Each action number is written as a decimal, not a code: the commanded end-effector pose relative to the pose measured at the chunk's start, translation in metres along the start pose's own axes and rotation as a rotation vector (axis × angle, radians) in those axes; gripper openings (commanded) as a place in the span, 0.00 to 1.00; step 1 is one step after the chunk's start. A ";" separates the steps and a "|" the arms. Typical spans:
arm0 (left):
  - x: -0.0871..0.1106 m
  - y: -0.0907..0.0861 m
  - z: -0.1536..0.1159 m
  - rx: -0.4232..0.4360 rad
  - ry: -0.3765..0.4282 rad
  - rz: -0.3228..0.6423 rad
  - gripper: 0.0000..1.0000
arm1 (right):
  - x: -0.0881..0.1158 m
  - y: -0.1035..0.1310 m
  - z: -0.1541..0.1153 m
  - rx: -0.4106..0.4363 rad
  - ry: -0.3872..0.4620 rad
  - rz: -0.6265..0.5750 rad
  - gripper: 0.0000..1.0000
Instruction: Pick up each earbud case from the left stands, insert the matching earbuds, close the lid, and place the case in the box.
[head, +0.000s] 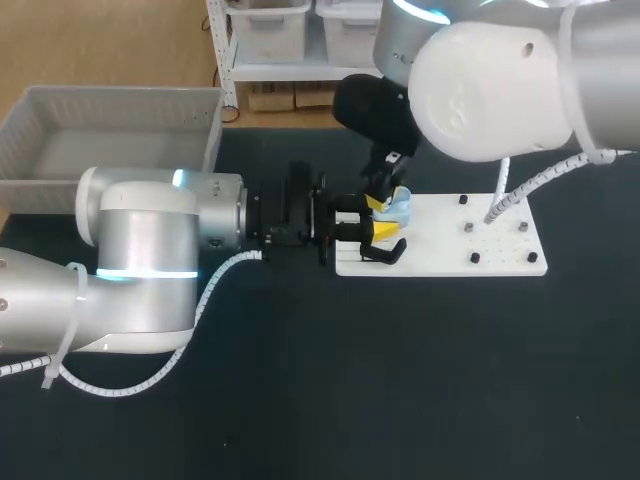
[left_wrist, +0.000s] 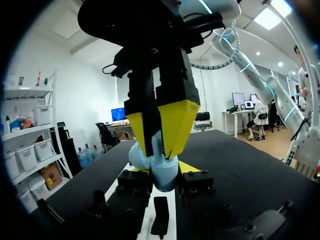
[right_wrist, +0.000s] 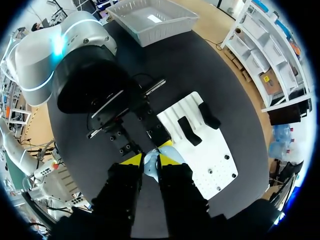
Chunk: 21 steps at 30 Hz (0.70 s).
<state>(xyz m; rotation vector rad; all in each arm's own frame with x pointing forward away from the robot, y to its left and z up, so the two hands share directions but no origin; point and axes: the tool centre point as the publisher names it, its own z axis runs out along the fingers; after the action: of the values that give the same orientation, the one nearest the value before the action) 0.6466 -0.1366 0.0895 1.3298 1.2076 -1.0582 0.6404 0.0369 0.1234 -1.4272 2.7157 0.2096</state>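
One case (left_wrist: 161, 181), in left tool (left_wrist: 164, 169)

The left arm (head: 40, 300) and right arm (head: 500, 90) are rounded silver-white shells with glowing blue rings (head: 145, 272), white spiral cables (head: 215, 285) and black, yellow-tipped jaws.
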 end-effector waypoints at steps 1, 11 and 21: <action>-0.001 -0.003 0.001 -0.009 -0.003 0.004 0.00 | -0.002 -0.002 -0.001 0.003 0.003 0.001 0.00; -0.001 -0.003 0.001 -0.009 -0.003 0.004 0.00 | 0.000 0.001 -0.009 0.021 -0.003 -0.006 0.45; -0.001 -0.003 0.001 -0.009 -0.003 0.004 0.00 | 0.008 0.006 -0.037 -0.008 -0.055 0.017 0.54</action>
<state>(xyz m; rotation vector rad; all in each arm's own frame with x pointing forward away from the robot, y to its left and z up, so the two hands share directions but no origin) 0.6459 -0.1372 0.0903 1.3304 1.2050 -1.0597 0.6370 0.0400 0.1489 -1.4044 2.6984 0.2315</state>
